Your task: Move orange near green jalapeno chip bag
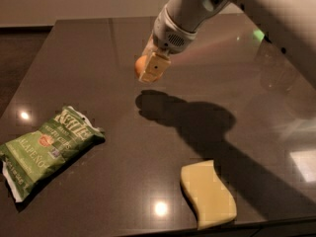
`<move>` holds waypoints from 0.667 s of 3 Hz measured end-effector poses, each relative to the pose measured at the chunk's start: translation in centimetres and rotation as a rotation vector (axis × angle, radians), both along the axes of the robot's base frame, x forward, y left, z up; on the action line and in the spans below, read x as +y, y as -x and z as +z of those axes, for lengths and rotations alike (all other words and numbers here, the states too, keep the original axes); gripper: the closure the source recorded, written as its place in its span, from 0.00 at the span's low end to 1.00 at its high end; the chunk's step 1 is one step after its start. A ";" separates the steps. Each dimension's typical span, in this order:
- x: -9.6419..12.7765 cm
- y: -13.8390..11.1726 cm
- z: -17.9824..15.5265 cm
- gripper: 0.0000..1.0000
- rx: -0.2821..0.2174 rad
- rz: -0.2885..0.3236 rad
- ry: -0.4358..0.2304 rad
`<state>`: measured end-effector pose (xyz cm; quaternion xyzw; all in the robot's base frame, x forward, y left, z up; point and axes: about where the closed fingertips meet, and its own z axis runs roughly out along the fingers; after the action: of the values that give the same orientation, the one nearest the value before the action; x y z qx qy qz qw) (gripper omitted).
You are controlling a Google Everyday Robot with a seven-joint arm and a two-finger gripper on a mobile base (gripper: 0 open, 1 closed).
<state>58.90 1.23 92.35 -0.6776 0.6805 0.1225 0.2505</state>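
The dark glossy tabletop point(89, 48) is bearing a crinkled green foil jalapeno chip bag point(47, 149) at front left and a pale yellow wavy sponge point(208, 194) at front. The cream two-finger gripper point(150, 72) is hovering above mid-table (shadow beneath), pinching the small round orange point(139, 65) well apart from the bag.

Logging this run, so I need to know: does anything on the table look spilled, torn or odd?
Nothing stands out. The green jalapeno chip bag lies flat and crinkled at front left, the yellow sponge sits near the front edge, and the gripper holds the orange above the table.
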 end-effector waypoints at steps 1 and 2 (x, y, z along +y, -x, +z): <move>3.4 1.6 -1.2 1.00 0.013 0.112 0.007; 5.7 2.4 -2.3 1.00 0.031 0.190 0.016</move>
<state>56.52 6.89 90.05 -0.7390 0.6179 0.1507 0.2220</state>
